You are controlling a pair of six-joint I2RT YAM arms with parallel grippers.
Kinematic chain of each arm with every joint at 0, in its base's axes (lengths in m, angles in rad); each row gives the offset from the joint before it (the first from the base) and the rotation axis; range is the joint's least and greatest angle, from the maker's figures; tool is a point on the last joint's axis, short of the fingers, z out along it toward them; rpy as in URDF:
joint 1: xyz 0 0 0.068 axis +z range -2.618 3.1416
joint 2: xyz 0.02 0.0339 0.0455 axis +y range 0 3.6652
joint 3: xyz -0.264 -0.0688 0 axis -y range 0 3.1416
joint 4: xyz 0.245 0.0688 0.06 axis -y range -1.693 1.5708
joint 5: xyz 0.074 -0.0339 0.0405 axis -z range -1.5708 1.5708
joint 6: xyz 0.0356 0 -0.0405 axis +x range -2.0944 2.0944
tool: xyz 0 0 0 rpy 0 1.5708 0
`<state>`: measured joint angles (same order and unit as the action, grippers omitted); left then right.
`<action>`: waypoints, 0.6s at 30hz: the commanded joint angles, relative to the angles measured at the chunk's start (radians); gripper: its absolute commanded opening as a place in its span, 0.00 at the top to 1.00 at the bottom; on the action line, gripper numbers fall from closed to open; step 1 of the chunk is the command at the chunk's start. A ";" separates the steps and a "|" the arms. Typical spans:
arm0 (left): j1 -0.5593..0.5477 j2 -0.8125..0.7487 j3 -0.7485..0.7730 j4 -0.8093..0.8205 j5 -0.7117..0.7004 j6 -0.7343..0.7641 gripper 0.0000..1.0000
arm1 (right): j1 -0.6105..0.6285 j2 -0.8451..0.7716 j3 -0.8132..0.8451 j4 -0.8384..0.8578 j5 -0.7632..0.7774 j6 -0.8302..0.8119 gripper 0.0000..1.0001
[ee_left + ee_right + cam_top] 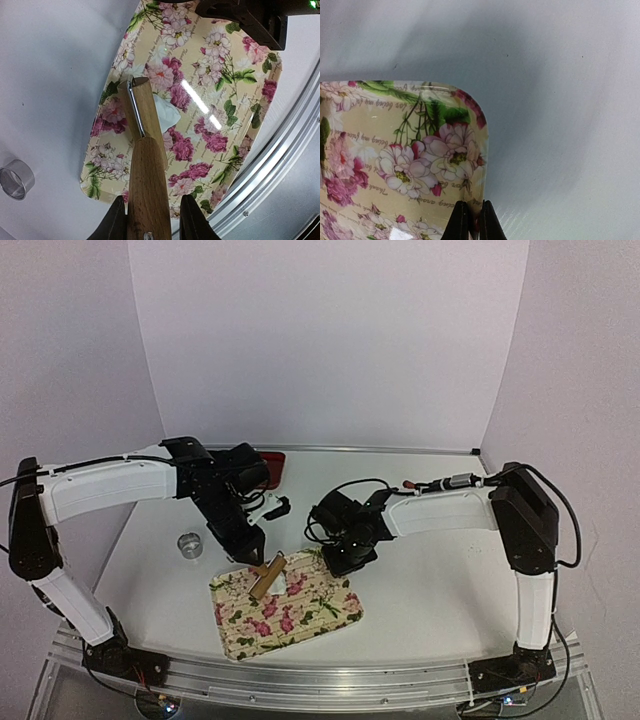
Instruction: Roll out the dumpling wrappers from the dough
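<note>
White table (430, 580) under pale lilac walls (330, 340), two black-and-white arms reaching in from the near edge. Close to that edge and slightly askew, a floral tray (322, 625), pink roses on cream.

Left gripper (153, 200) clamped on the handle of a wooden roller (267, 576), one finger flush against each side of the wood. Roller slanted down onto the far left part of the tray, a metal strip running along its tip.

Dough (166, 111) lying on the tray: a small white piece, lumpy rather than flat, touching the roller near the tip, on its right in the top view, and partly hidden beneath it.

Right gripper (474, 210) at the rim just by the tray's far right corner, fingers pressed together and pinching the raised edge.

Metal ring (190, 545) upright on the bare table, left of the tray and well apart from the dough.

Behind the left arm, at the back of the table, a dark red object (272, 468), mostly hidden and too little seen to name. Aluminium rail (330, 675) along the front, both arm bases fixed at it.
</note>
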<state>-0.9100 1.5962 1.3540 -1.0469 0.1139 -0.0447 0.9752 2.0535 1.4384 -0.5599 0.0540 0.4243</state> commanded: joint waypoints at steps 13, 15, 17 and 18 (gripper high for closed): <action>-0.020 0.023 0.008 0.026 0.035 0.023 1.00 | 0.014 0.040 0.015 -0.054 0.014 -0.062 1.00; -0.021 0.033 0.006 0.025 0.027 0.022 1.00 | 0.014 0.041 0.013 -0.054 0.014 -0.058 1.00; -0.023 0.043 0.005 0.022 0.020 0.022 1.00 | 0.014 0.042 0.012 -0.054 0.013 -0.054 1.00; -0.023 0.049 0.005 0.019 0.015 0.022 1.00 | 0.014 0.042 0.011 -0.054 0.012 -0.053 1.00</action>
<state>-0.9265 1.6234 1.3533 -1.0432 0.1293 -0.0292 0.9720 2.0725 1.4399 -0.5537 0.0435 0.4320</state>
